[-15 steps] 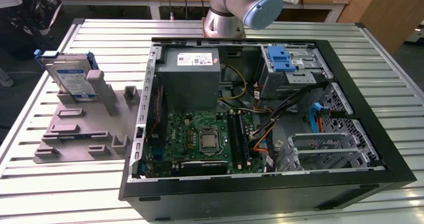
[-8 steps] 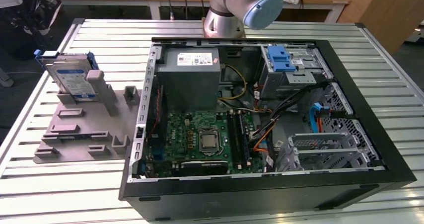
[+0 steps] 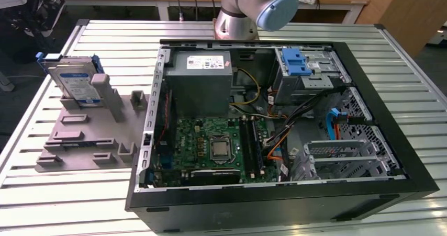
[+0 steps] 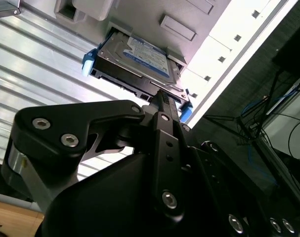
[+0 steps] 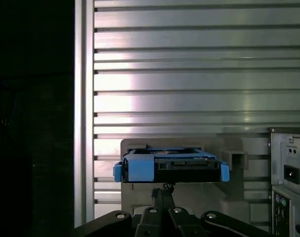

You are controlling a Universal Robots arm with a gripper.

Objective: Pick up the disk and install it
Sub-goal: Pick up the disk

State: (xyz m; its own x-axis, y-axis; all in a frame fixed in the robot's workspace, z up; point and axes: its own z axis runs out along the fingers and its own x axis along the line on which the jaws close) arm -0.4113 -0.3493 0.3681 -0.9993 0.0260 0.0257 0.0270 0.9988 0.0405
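Note:
The disk (image 3: 73,81), a silver hard drive with a white-and-blue label in a blue carrier frame, stands on edge in a grey fixture (image 3: 77,142) at the exterior view's left. In both wrist views the disk (image 4: 140,59) (image 5: 172,168) lies beyond my gripper (image 5: 162,190) (image 4: 162,98). The black fingers are together, hold nothing, and are lined up with the disk's upper edge. The exterior view shows the disk standing free, with nothing touching it.
An open computer case (image 3: 279,115) lies beside the fixture, with a grey power supply (image 3: 199,84), a metal cage with a blue latch (image 3: 300,63) and a drive bay (image 3: 342,152). The arm's base (image 3: 252,8) stands behind it. The slatted metal table (image 5: 189,74) ends near the fixture.

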